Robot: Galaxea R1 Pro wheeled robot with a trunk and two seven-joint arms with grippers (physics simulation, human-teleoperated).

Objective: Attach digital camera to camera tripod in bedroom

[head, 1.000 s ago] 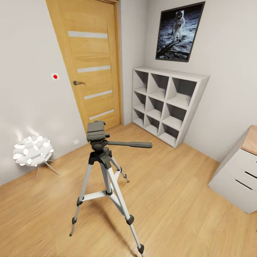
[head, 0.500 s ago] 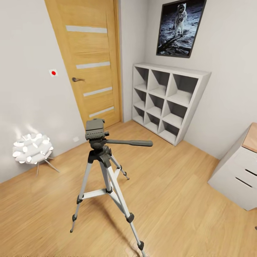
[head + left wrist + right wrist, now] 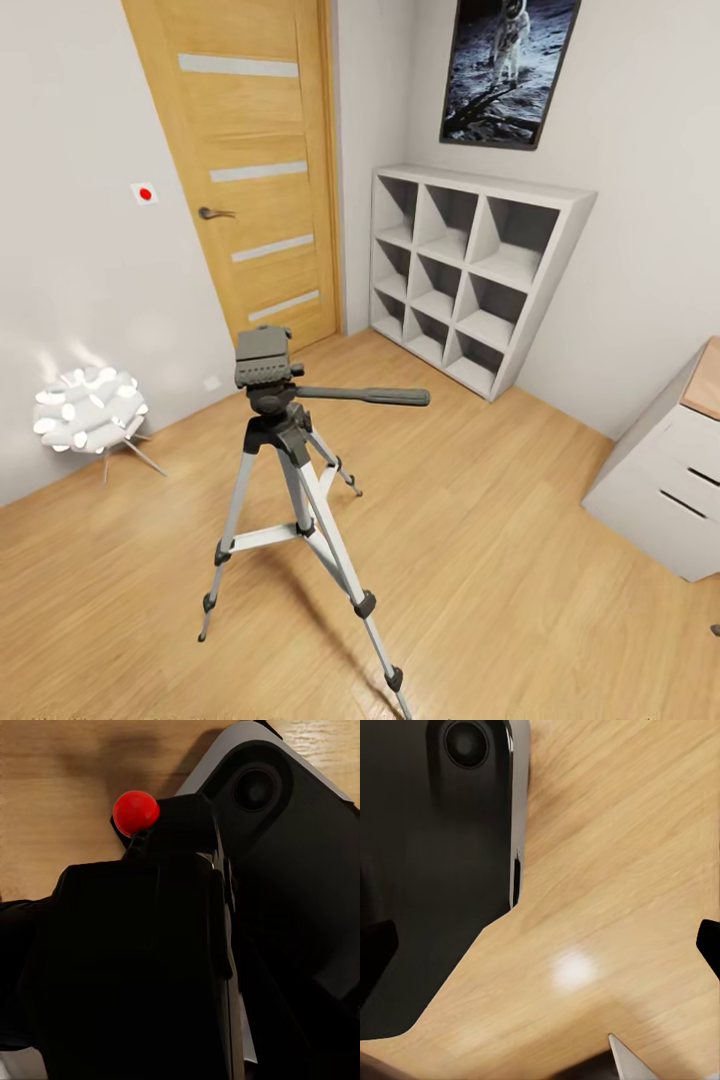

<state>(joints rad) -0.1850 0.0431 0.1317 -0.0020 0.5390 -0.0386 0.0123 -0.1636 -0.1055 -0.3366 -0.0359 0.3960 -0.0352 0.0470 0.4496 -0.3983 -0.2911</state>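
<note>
my left pincer (image 3: 150, 967) gripped the digital camera (image 3: 135, 945); the camera tripod (image 3: 290, 470) stood straight ahead, handle pointing right; right pincer's state i couldn't tell.

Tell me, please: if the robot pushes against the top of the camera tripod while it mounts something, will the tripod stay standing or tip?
The camera tripod looks tall with thin legs, so a sideways push at its head would probably tip it. Its feet rest on smooth wood floor, so it may also slide. The long handle sticks out and could turn the head if bumped.
</note>
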